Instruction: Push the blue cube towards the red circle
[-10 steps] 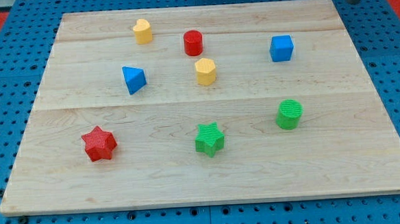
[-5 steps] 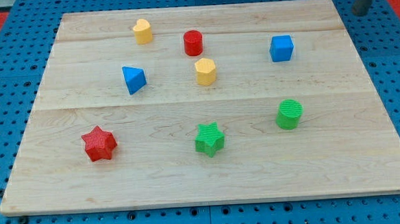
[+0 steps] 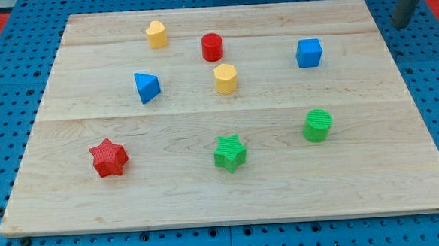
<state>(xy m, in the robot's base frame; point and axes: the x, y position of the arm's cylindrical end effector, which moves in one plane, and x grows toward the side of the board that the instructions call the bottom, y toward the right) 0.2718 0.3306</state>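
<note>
The blue cube point(image 3: 309, 53) sits on the wooden board point(image 3: 230, 190) at the upper right. The red circle, a short red cylinder point(image 3: 212, 46), stands near the view's top centre, well to the left of the cube. My rod comes in at the top right corner, and my tip point(image 3: 401, 24) is off the board over the blue pegboard, right of and slightly above the blue cube, clearly apart from it.
A yellow hexagonal block point(image 3: 225, 78) lies just below the red cylinder. A yellow block point(image 3: 155, 34) is at upper left, a blue triangle point(image 3: 147, 87) at left, a red star point(image 3: 108, 157) at lower left, a green star point(image 3: 229, 152) at bottom centre, a green cylinder point(image 3: 317, 125) at lower right.
My rod has slid downward and slightly right along the top right corner, showing more of its length. No block has moved.
</note>
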